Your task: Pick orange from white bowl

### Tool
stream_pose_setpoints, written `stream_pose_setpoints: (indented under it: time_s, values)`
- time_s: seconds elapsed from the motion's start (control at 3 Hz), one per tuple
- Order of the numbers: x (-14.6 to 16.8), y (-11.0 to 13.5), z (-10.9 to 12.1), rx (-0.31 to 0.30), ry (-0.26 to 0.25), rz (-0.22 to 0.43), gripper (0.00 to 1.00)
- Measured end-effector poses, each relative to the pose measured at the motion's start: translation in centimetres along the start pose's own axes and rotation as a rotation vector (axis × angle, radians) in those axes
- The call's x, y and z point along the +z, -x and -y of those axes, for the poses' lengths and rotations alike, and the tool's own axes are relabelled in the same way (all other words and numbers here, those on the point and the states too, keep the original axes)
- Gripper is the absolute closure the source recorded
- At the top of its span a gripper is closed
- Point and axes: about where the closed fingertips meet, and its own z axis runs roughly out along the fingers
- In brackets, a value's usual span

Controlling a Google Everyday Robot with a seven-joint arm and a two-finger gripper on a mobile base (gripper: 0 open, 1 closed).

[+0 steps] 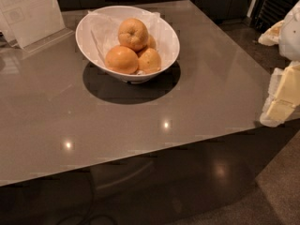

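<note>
Here the table (211, 93) is the largest thing, a glossy grey slab. The tool (282, 97) hangs over its right-hand edge, only partly in view. It is wide open, and it plainly does not have the fruit. The white bowl (83, 41) stands well apart from the tool, far off to its left and further back across the table. A leaning sign stand (30, 13) is further from the tool again.

The reach is long, and the bowl looks to sit loose on a slick top. A knock on the rim nearest the tool could slide or tip it. The paper lining (101, 29) rises up the wall on the side away from the tool and could be pinched with the fruit and dragged out. The orange (133, 33) sits on top of the heap, resting on the smaller oranges (122, 59). A squeeze off its middle would likely roll it down the side away from the tool. Pressing down could shift the whole pile. Coming in too low would meet the small fruit on the tool's side first, and that is the wrong one.

The orange is pale yellow-orange and a little bigger than the rest. It has a puckered navel dimple with creases running from it. It looks firm, round and fairly wide to grip.
</note>
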Motion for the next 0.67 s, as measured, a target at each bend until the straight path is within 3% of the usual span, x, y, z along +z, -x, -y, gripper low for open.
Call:
stream_pose_setpoints:
  time_s: [0.67]
  values:
    - [-0.19,0.86,0.8,-0.023,-0.013,0.013,0.0]
